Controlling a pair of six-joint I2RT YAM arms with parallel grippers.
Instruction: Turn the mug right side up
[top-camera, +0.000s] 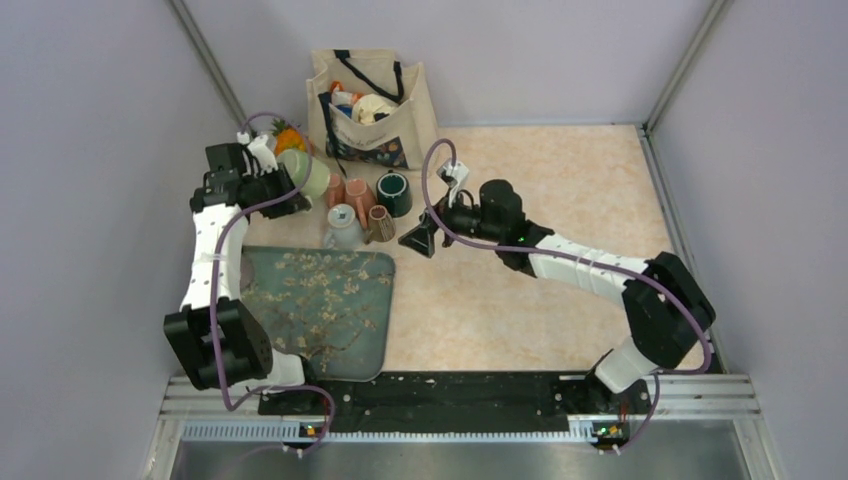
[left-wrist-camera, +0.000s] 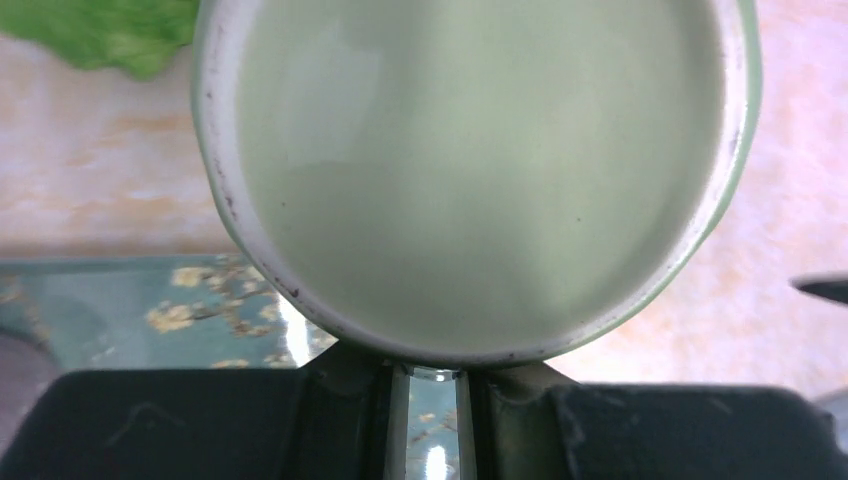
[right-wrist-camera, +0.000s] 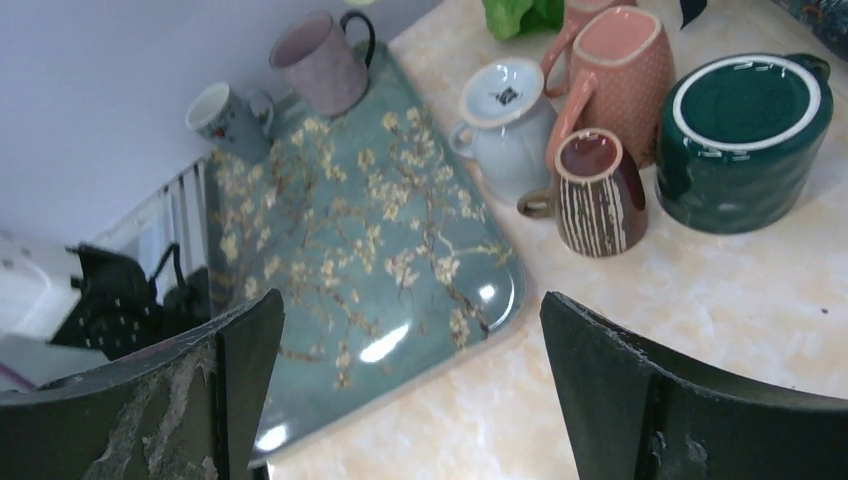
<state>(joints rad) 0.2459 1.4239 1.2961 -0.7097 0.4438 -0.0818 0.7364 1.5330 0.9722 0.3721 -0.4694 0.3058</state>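
Observation:
My left gripper (top-camera: 283, 182) holds a pale green mug (top-camera: 307, 173) in the air at the back left, above the table beyond the tray. The mug is tipped on its side. Seen from the left wrist, its base faces the camera and fills the frame. My left gripper (left-wrist-camera: 432, 400) is shut on the mug's lower edge with only a narrow slit between the fingers. The right gripper (top-camera: 416, 240) hovers well above the table by the tray's right edge. Its jaws (right-wrist-camera: 410, 385) stand wide open and hold nothing.
A teal blossom-print tray (top-camera: 320, 300) lies front left, with a mauve mug (right-wrist-camera: 325, 60) and a small grey mug (right-wrist-camera: 230, 120) on it. Beside it stand a dark green upside-down mug (right-wrist-camera: 745, 140), a pink mug (right-wrist-camera: 615, 70), a pale blue mug (right-wrist-camera: 505, 115) and a striped brown one (right-wrist-camera: 597, 190). A tote bag (top-camera: 370, 110) stands behind.

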